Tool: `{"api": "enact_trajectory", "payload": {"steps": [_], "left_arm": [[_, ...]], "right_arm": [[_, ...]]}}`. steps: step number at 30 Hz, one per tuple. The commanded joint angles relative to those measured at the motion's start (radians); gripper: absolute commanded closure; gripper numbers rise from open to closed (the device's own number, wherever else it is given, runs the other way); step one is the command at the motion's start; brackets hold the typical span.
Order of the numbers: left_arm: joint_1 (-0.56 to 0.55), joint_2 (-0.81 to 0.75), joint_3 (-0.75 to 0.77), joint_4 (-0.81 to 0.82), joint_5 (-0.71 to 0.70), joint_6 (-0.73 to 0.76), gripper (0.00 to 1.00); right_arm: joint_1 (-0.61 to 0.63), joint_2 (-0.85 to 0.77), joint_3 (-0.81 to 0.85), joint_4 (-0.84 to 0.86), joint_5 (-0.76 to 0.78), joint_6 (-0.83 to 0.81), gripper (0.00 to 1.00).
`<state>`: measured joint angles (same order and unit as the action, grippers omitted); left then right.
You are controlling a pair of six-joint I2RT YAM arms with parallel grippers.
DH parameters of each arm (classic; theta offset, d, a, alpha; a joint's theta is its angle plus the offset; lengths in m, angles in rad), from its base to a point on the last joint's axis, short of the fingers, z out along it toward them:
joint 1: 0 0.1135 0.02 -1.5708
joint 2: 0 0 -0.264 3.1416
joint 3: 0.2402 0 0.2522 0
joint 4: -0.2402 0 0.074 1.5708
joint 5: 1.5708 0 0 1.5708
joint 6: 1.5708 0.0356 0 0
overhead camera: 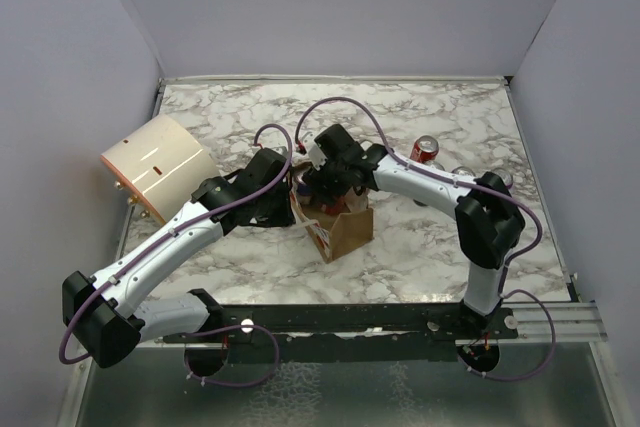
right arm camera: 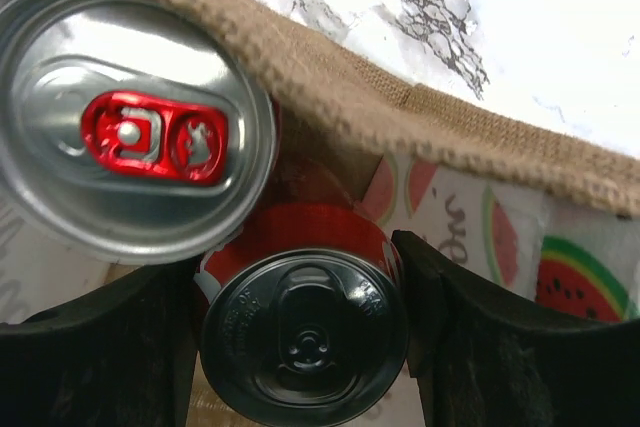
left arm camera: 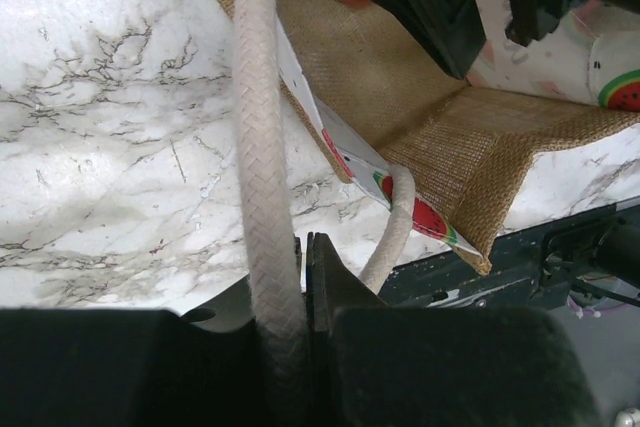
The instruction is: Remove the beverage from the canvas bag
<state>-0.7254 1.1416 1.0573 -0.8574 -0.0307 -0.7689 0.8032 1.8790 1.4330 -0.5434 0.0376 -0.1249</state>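
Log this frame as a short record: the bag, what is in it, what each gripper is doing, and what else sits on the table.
bag: canvas bag, standing mid-table, mouth open
in bag: silver-topped can and black-topped can, side by side
left gripper: shut on the rope handle
right gripper: inside the bag, fingers against both sides of the black-topped can
outside bag: red can upright on the marble table; cream cylinder at far left
beverage out: not yet
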Motion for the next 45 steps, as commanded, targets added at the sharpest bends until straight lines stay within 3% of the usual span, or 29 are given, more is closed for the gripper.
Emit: {"api": "enact_trajectory", "payload": {"steps": [1,11,26,33,41,45], "left_arm": [[0.006,-0.005,-0.005,0.002,0.016,0.005,0.9],[0.006,0.007,0.011,0.006,0.025,0.016,0.9],[0.006,-0.018,-0.002,-0.001,0.026,0.011,0.9],[0.006,-0.033,-0.016,-0.003,0.027,0.004,0.9],[0.006,-0.041,-0.023,0.003,0.024,-0.009,0.9],[0.005,-0.047,-0.027,0.01,0.025,-0.016,0.9]], "right_arm": [[-0.004,-0.112,0.006,-0.02,-0.039,0.079,0.56],[-0.004,-0.173,-0.026,-0.053,-0.092,0.2,0.66],[-0.004,-0.262,0.17,-0.078,-0.131,0.243,0.83],[-0.004,-0.299,0.185,-0.033,-0.179,0.327,0.97],[-0.005,-0.347,0.143,0.061,-0.249,0.46,0.98],[-0.004,-0.371,0.179,0.05,-0.177,0.445,0.98]]}}
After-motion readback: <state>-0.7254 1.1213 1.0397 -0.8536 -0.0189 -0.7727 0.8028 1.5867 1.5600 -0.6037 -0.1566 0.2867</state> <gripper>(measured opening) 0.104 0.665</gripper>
